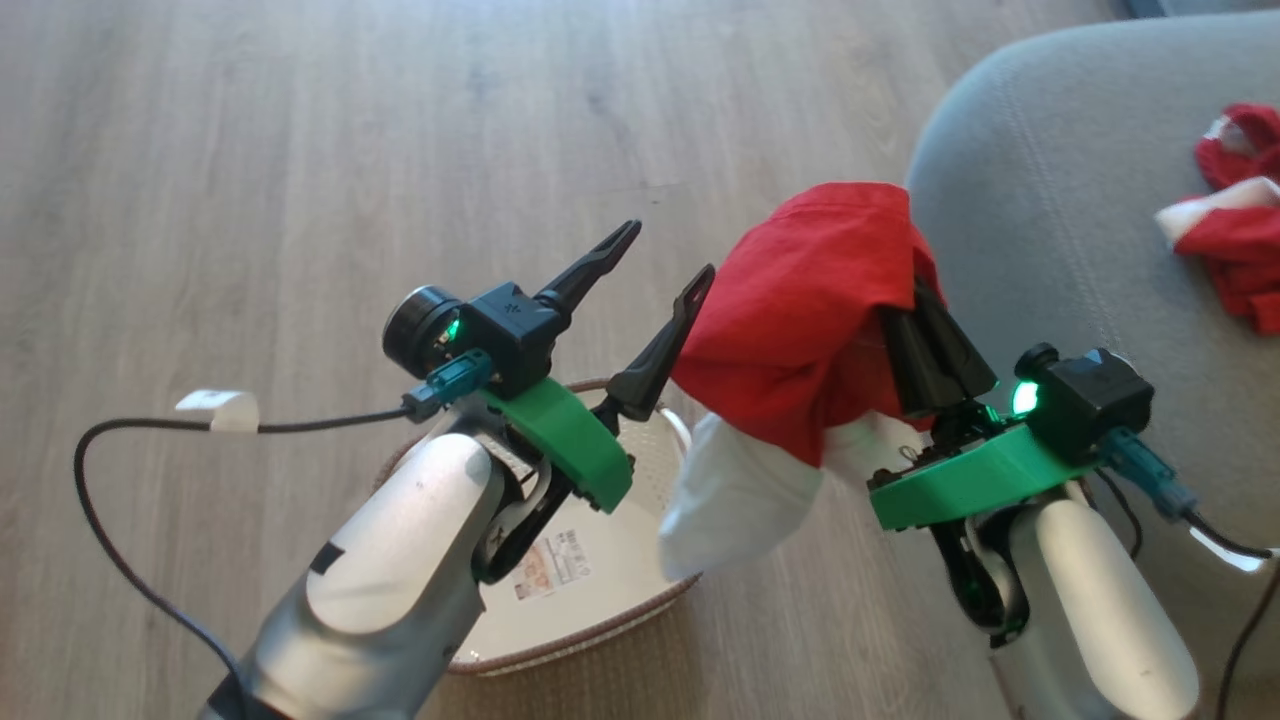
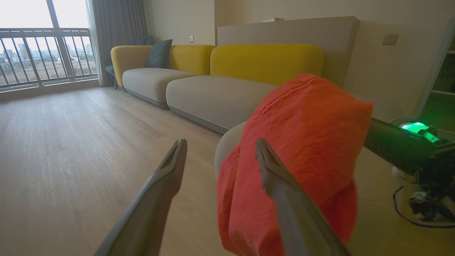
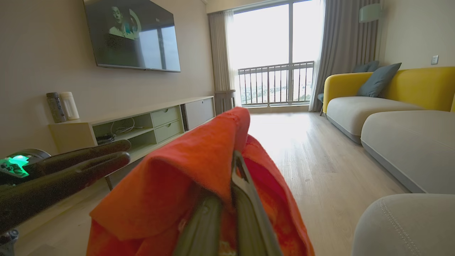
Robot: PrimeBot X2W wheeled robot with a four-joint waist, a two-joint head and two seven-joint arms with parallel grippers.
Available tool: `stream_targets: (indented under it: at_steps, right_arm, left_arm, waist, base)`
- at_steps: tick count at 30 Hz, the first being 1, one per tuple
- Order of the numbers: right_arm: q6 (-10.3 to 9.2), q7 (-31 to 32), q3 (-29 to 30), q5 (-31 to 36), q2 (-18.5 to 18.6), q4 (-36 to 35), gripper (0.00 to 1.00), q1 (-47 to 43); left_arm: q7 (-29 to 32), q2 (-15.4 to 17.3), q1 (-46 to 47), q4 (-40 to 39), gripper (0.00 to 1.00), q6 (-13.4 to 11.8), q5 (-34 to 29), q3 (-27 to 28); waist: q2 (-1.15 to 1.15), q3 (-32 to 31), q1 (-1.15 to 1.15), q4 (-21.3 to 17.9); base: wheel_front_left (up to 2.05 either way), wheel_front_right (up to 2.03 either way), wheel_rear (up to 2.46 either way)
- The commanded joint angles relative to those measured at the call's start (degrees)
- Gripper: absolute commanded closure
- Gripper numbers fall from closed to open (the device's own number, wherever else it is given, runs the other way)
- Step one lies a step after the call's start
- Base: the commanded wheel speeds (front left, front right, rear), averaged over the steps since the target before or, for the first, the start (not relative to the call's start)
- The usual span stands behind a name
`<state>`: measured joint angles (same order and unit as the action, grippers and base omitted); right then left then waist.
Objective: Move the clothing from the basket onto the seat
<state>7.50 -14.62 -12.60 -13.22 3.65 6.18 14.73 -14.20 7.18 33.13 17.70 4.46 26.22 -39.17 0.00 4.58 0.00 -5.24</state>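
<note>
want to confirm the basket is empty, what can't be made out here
Head view: the left forearm and the hanging red garment cover part of the basket, so leftovers cannot be ruled out.
Head view: the paper label is too small to read.
Head view: the red clothing on the seat is cut off by the right edge.
Head view: the garment drapes over the right claw, hiding its tips.

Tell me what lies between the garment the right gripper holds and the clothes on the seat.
Bare grey seat with a pale stitching line, per the head view, separates the held garment from the clothes.
</note>
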Motion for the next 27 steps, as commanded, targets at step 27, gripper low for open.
stream_targets:
  at_steps: [27]
  right_arm:
    - [-0.01,-0.4,4.4,-1.6,-0.8,-8.4,1.0,-3.2]
  left_arm:
    - [-0.8,2.6,-5.9,-1.5,0.0,2.4,-2.9,2.8]
  waist:
    - [0.0,1.9,0.0,-21.9]
  base:
    - [0.0,0.0,0.0]
